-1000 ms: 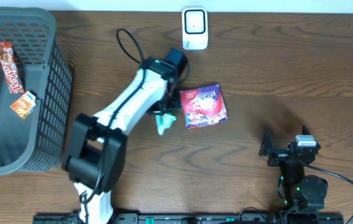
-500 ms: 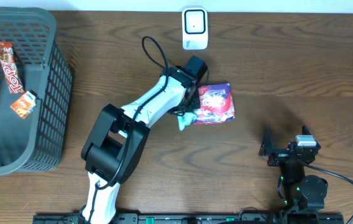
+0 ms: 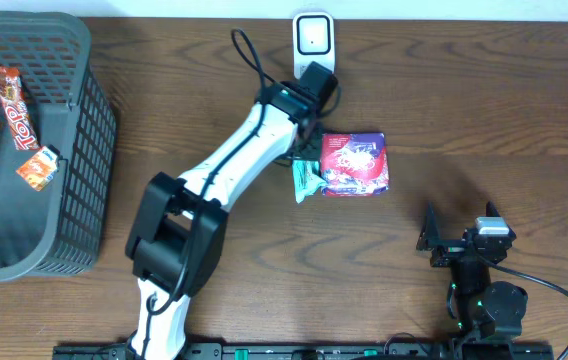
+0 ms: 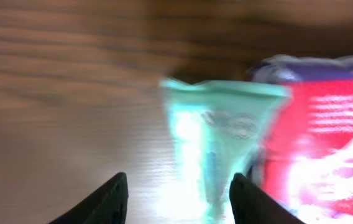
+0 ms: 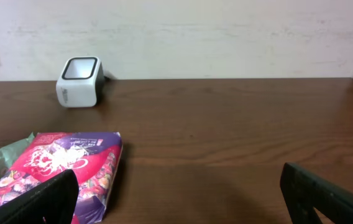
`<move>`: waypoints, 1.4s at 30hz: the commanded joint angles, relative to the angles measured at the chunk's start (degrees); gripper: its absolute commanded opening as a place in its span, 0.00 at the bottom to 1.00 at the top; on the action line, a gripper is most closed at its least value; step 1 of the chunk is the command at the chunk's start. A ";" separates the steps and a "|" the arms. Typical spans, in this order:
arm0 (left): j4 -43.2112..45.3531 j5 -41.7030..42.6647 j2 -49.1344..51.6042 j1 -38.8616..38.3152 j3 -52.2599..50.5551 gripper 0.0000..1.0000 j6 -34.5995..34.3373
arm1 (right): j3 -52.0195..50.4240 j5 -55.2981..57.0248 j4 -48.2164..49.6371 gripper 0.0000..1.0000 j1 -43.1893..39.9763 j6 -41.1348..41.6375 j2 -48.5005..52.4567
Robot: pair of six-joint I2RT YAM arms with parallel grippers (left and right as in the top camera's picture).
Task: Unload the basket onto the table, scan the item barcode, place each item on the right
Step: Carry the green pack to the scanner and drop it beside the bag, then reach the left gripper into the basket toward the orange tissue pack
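Observation:
The item is a small teal packet beside a red and purple candy bag [image 3: 356,163] lying flat on the wooden table, just below and right of the white scanner [image 3: 314,45]. The packet lies against the bag's left side. My left arm [image 3: 264,125] reaches up to the bag's left edge. In the left wrist view, blurred by motion, the left gripper [image 4: 181,202] is open, and the teal packet lies loose between the parted fingers beside the bag [image 4: 325,137]. My right gripper [image 5: 176,199] is open and empty at the front right, facing the bag [image 5: 58,165] and the scanner [image 5: 80,81].
A dark mesh basket [image 3: 84,100] stands at the far left and holds a snack bar [image 3: 14,105] and a small orange packet [image 3: 37,168]. The right arm's base [image 3: 484,290] sits at the front edge.
The left arm carried the teal packet right and toward the scanner, pushing the bag. Its jaws have since parted and the packet now lies loose between them. The right arm has not moved.

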 commanded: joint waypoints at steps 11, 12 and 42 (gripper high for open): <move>-0.76 -8.26 -25.27 21.59 1.86 0.54 0.90 | -0.24 0.48 -0.04 0.99 0.39 -0.63 -0.24; -0.11 -8.26 -27.15 24.74 1.86 0.60 0.87 | -0.24 0.48 -0.04 0.99 0.39 -0.63 -0.22; 4.35 4.28 -0.94 64.15 -0.15 0.95 9.29 | -0.24 0.48 -0.04 0.99 0.39 -0.63 -0.22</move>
